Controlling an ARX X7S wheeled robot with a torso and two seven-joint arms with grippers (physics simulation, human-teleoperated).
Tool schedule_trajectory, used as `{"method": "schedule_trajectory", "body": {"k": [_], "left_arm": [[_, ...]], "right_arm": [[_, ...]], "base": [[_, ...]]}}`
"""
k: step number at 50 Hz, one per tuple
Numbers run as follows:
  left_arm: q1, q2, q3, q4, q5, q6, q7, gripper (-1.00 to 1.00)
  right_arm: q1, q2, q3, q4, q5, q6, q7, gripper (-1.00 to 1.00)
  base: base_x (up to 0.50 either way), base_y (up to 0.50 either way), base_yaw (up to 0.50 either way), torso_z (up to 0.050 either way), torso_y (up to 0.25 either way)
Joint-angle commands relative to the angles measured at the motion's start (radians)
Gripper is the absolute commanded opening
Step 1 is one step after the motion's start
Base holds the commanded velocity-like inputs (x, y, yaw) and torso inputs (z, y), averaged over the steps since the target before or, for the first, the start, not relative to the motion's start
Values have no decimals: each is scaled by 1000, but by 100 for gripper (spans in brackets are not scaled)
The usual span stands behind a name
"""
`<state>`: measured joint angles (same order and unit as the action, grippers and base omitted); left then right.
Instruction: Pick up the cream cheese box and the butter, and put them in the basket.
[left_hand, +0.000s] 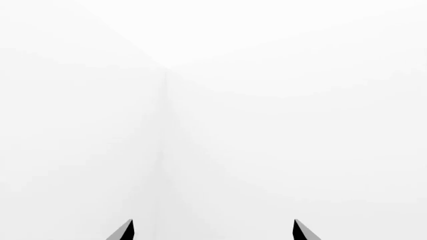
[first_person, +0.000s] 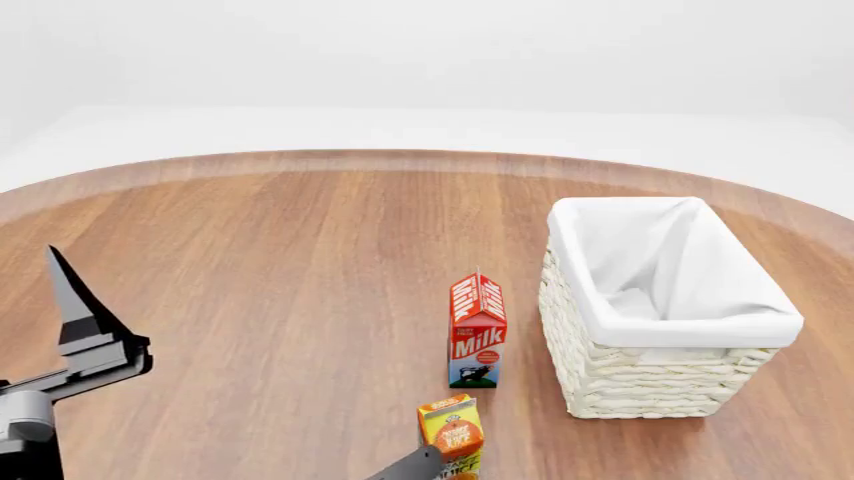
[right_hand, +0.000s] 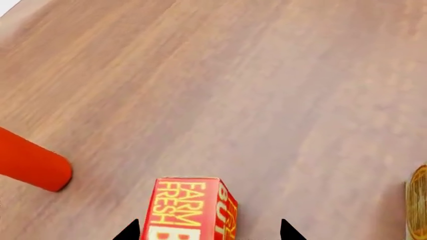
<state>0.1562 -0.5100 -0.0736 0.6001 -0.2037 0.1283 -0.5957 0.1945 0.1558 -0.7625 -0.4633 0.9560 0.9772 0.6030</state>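
Note:
The butter (right_hand: 187, 205), a red box with yellow "FARM FRESH" lettering, lies on the wooden table in the right wrist view. It sits between the tips of my right gripper (right_hand: 210, 230), which is open with a gap on each side of the box. The basket (first_person: 641, 385), white woven with a white cloth lining, stands at the right in the head view. My left gripper (left_hand: 213, 229) is open and holds nothing, facing only white background. One of its fingers (first_person: 70, 300) points up at the head view's left edge. The cream cheese box is out of view.
A red milk carton (first_person: 477, 330) stands just left of the basket, with an orange juice carton (first_person: 451, 432) in front of it. Part of my right arm (first_person: 407, 465) shows beside the juice carton. A red cylinder (right_hand: 30, 167) and a golden-brown object (right_hand: 418, 202) flank the butter.

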Motion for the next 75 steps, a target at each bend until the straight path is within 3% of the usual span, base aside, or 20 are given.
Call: {"method": "schedule_trajectory", "body": {"k": [1, 22, 75], "left_arm": [[-1, 15, -21, -8, 2, -2, 19, 100], [0, 14, -26, -23, -6, 9, 19, 100], [22, 9, -67, -37, -33, 43, 13, 100]], "right_arm": [[10, -12, -41, 12, -43, -14, -39, 100], [-16, -47, -35, 108, 8, -23, -36, 100], [19, -52, -258, 118, -103, 12, 44, 100]], "base": [[0, 0, 0, 0, 0], [0, 0, 0, 0, 0], [0, 0, 0, 0, 0]]}}
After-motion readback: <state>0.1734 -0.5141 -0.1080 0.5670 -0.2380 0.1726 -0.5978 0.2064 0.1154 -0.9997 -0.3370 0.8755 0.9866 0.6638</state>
